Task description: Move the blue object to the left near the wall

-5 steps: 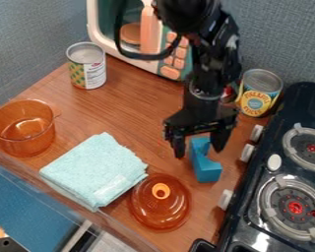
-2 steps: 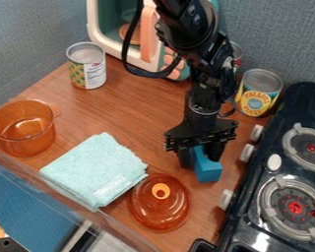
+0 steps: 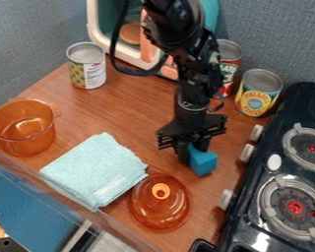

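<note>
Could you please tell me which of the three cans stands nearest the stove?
The can with the yellow-and-blue label, right beside the stove; the red-labelled can stands farther back, and the third can is far left.

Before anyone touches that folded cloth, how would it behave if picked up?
The folded cloth looks soft and textured, so it would probably droop and start unfolding. Lying flat in thin layers, it seems light for its size and unlikely to roll.
</note>
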Robot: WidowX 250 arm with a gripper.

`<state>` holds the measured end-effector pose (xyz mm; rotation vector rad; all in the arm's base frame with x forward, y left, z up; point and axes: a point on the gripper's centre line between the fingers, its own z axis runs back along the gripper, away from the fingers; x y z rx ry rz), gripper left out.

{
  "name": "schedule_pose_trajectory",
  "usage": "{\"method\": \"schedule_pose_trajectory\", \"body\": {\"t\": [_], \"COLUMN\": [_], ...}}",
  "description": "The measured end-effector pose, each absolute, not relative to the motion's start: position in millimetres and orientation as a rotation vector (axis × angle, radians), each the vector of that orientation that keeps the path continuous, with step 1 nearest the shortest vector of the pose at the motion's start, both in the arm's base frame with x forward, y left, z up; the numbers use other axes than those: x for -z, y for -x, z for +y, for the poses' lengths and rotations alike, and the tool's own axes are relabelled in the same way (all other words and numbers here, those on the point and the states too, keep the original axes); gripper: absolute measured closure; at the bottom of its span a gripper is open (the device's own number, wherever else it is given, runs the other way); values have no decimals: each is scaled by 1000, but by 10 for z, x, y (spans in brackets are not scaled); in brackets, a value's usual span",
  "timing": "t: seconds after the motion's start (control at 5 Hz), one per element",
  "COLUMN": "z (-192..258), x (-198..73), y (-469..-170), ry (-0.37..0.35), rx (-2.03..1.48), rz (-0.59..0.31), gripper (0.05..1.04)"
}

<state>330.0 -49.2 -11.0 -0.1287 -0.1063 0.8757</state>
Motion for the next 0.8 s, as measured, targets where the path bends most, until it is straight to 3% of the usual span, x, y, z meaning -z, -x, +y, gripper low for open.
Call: {"method": "schedule_pose_trajectory", "body": {"t": [0.4,0.6,0.8], "z": [-87,356,803], "x": [-227,-297,-475], "y": [-3379,-3393,-3349], "ry": [179,174,223], "rx": [-1054,-1228,-1395], "rz": [-178,-187,-247], "gripper": [765,765,765]}}
